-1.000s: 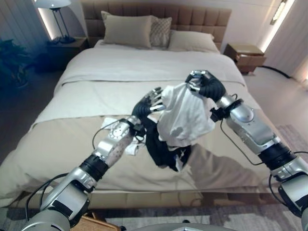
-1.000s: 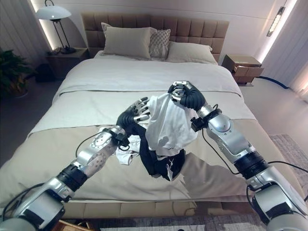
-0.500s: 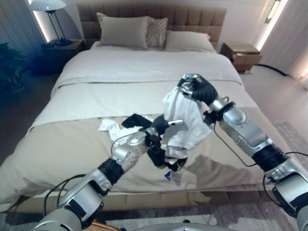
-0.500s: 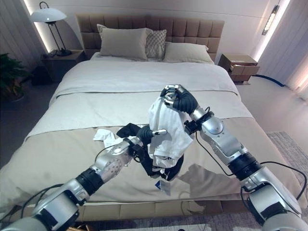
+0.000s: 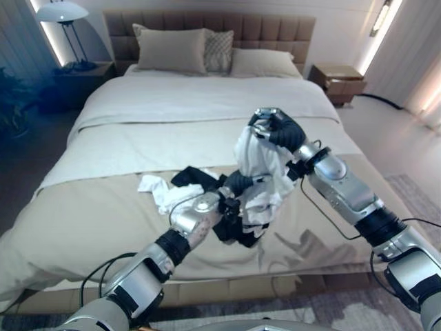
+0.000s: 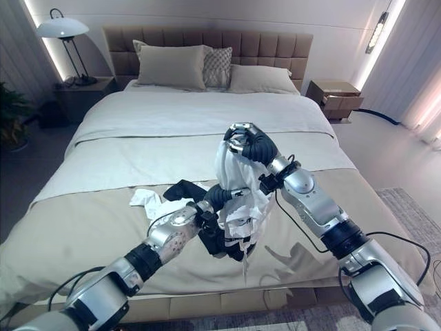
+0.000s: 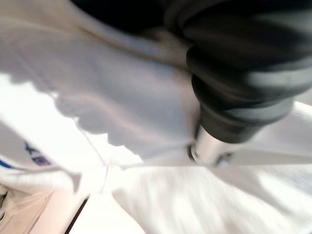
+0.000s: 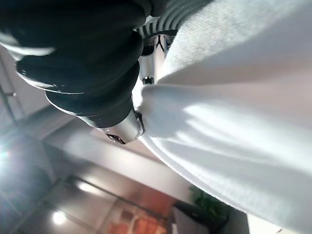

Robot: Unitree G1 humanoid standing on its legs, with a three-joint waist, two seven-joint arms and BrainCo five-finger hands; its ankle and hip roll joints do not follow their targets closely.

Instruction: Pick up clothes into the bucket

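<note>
Fingers point(image 6: 238, 138) of the right hand point(image 6: 249, 143) are curled tight around the top of a white garment point(image 6: 238, 189), which hangs down from that grip above the foot half of the bed point(image 6: 124, 227). Its wrist view shows the white cloth bunched against the dark ribbed cover. Lower down, the left hand point(image 6: 219, 196) is pressed into the hanging cloth from the robot's left side; its fingers are buried in the folds, so it cannot be told whether they are clenched or released. A dark garment point(image 6: 222, 243) lies on the bed below and behind the white one. On the tan bedspread just beyond the left arm lie more dark cloth point(image 6: 183, 189) and, touching it on the left, a crumpled white piece point(image 6: 149, 200). Farther back the bed carries pale sheets and three pillows point(image 6: 172, 65) against a padded headboard point(image 6: 207, 40). One nightstand holds a lamp point(image 6: 62, 31) on the robot's left; another nightstand point(image 6: 334, 98) stands on the right
</note>
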